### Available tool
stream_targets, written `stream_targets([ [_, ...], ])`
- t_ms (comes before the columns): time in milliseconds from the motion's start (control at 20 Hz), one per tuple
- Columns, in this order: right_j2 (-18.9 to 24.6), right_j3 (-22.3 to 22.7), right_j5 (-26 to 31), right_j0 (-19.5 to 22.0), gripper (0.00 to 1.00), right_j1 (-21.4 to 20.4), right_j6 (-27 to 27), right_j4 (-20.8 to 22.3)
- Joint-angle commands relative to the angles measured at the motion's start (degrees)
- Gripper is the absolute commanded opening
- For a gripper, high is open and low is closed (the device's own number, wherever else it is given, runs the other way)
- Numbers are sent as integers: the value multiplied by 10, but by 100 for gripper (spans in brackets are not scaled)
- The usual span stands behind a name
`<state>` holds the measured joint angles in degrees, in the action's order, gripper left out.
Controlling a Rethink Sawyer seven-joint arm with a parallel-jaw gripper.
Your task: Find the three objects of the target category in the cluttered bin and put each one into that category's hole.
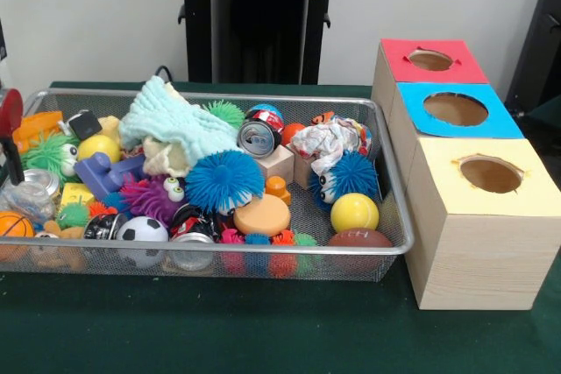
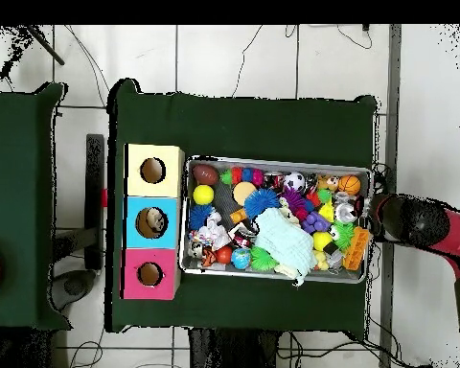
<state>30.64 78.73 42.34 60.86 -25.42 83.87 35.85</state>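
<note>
Claw (image 2: 376, 218) state hidden, can't tell | parked beside silver mesh bin (image 1: 396, 216) | you're mid-search, pick next.

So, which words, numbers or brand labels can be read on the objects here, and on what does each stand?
None can be read.
The drink can carries print, too blurred to read.
The crumpled wrapper shows red marks, illegible.
The three boxes bear no text.
</note>
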Motion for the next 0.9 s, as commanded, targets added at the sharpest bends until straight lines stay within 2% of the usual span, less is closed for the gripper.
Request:
stream_targets([
  [50, -3, 42, -8, 14, 100, 49, -121, 46],
  [350, -5, 56, -27, 6, 100, 48, -95, 47],
  [900, -7, 56, -57, -5, 100, 70, -70, 52],
])
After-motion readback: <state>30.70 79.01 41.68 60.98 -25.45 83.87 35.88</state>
